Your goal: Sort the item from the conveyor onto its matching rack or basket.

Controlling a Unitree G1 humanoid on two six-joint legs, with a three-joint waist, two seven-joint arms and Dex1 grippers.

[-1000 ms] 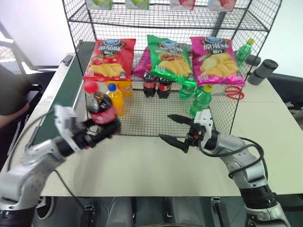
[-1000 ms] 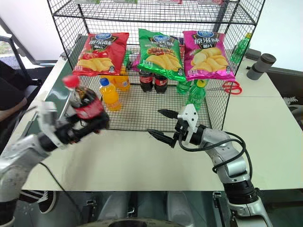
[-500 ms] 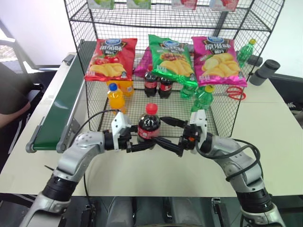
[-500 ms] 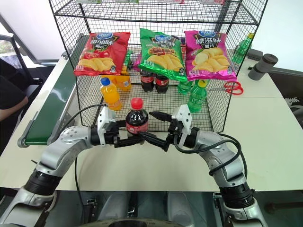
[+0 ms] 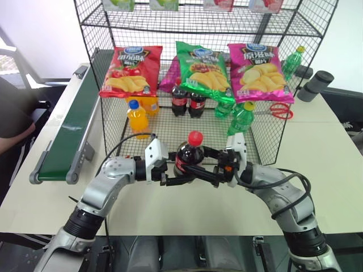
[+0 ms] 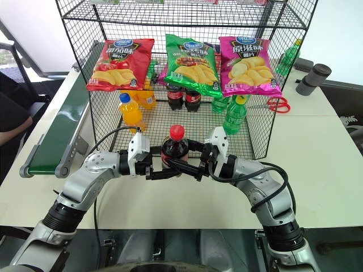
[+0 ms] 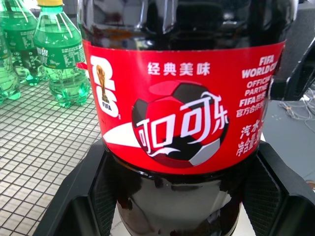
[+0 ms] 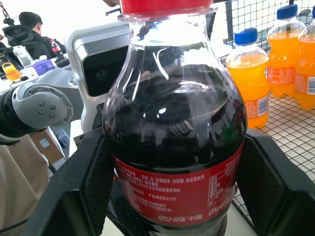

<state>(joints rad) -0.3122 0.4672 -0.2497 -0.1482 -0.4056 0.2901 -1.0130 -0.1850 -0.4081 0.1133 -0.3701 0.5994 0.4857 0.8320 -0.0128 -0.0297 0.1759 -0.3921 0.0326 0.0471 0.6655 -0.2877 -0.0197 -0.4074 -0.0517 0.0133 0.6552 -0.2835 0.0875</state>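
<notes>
Mid-handover. Cola bottle (image 5: 189, 157) is upright in the air over the white table (image 5: 317, 170), just in front of the black wire basket (image 5: 170, 127)'s front wall, well clear of the green conveyor (image 5: 71, 133) along the table's left edge.

Left gripper (image 5: 170, 177) is pinching the bottle low on the body; the left wrist view has both pads hard against it under the red label. Right gripper (image 5: 209, 170) comes in from the other side and its fingers are clamped on the same bottle, pads on either flank per the right wrist view. So both claws are on it at once.

Step in hand, as I read it: passing the bottle left to right before placing.

Next move needs the left to let go cleanly without dragging the bottle, then the right lifts it over the basket's front wall and sets it on the grid floor beside the two cola bottles (image 5: 188, 101) at the back, between the orange-drink bottle (image 5: 136, 118) and the green bottles (image 5: 241, 117). Chip bags (image 5: 195, 71) hang low over that spot, so clearance looks tight.
</notes>
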